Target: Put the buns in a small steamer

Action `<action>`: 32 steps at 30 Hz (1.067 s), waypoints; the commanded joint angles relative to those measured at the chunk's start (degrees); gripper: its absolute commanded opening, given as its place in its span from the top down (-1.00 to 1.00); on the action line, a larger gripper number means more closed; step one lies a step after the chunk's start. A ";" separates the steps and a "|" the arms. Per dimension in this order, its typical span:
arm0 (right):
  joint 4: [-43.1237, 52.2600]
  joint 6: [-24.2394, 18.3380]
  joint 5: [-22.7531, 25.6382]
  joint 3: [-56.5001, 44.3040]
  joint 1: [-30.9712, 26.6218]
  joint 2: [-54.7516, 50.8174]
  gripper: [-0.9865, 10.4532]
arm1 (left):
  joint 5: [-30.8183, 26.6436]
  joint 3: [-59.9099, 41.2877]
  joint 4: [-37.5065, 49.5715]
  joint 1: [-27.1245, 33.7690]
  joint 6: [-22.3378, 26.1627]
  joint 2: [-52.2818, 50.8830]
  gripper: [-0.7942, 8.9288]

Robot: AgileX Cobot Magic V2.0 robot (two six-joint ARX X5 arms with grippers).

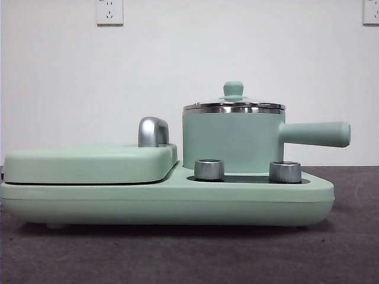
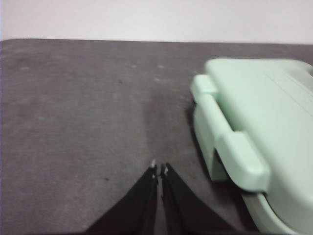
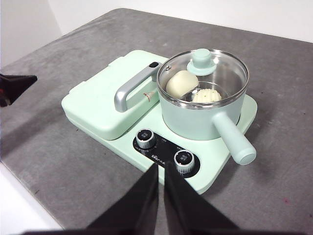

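Note:
The small steamer (image 3: 203, 112) (image 1: 234, 142) is a mint-green pot with a steel rim and a straight side handle, standing on the right half of the green cooker. Its glass lid with the green knob (image 3: 202, 59) is on. Through the glass I see both buns inside: a smooth cream one (image 3: 181, 83) and a ridged white one (image 3: 207, 95). My right gripper (image 3: 160, 165) hangs shut above the table in front of the cooker's dials, holding nothing. My left gripper (image 2: 160, 169) is shut and empty over bare table beside the cooker's left end; its dark tip (image 3: 17, 84) shows in the right wrist view.
The cooker base (image 1: 177, 204) carries a flat closed griddle (image 1: 89, 163) with a chrome handle (image 1: 153, 131) on its left half. Two chrome dials (image 1: 209, 169) (image 1: 285, 171) sit at the front. Grey table (image 2: 78, 107) surrounds it; a white wall stands behind.

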 commanded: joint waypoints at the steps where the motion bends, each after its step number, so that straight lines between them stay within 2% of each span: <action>1: 0.61 -0.63 0.02 0.55 0.57 0.11 0.80 | -0.61 -1.55 1.20 0.96 -1.27 -0.13 0.80; 9: 0.61 -0.63 0.02 0.55 0.57 0.11 0.80 | -3.17 -1.99 1.60 1.70 -2.38 -0.13 0.80; 32: 0.61 -0.63 0.02 0.55 0.57 0.11 0.80 | -3.15 -1.99 1.84 1.68 -2.14 -0.13 0.80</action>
